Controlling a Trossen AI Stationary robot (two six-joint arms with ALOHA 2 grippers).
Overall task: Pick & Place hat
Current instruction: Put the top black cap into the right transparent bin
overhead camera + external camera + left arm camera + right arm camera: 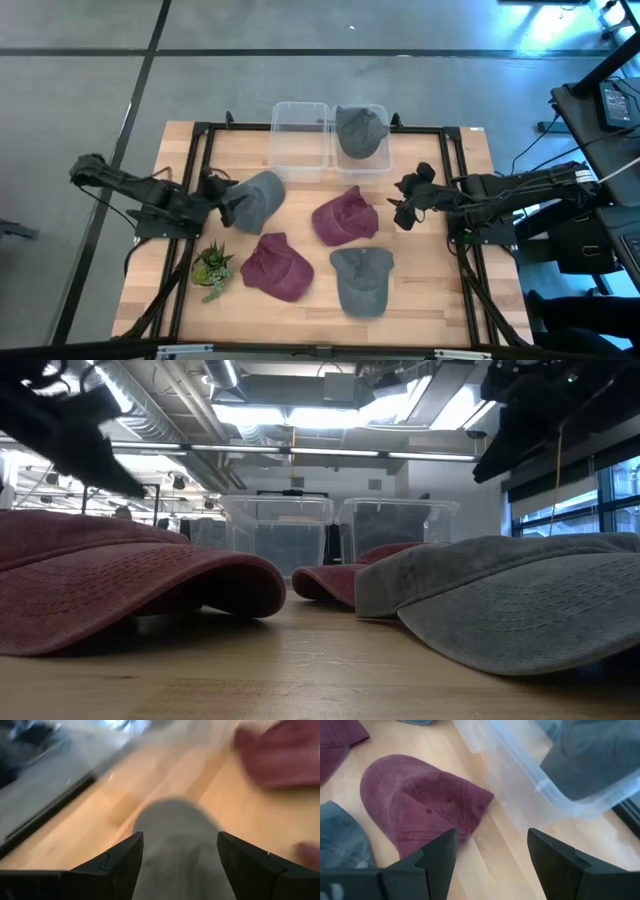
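Note:
A light grey hat (260, 197) sits at the table's left middle, with my left gripper (227, 207) part open over its left side. In the left wrist view the grey hat (176, 851) fills the gap between the fingers. My right gripper (404, 207) hovers open right of a maroon hat (345, 216), touching nothing. In the right wrist view, the gripper (492, 837) looks down on that maroon hat (422, 800). A second maroon hat (275, 266) and a blue-grey hat (362, 281) lie flat near the near edge. A dark grey hat (360, 130) lies in the right bin. My left gripper hovers part open over the light grey hat's side toward the table's left (175, 870), holding nothing. It comes from the table's left, roughly level. The hat lies ahead of the fingers on the wood.
Two clear plastic bins stand at the far edge: the left bin (300, 140) holds nothing, and the right bin (385, 160) holds the dark grey hat. A small potted plant (212, 268) stands near the left near corner. A black frame (200, 150) borders the tabletop.

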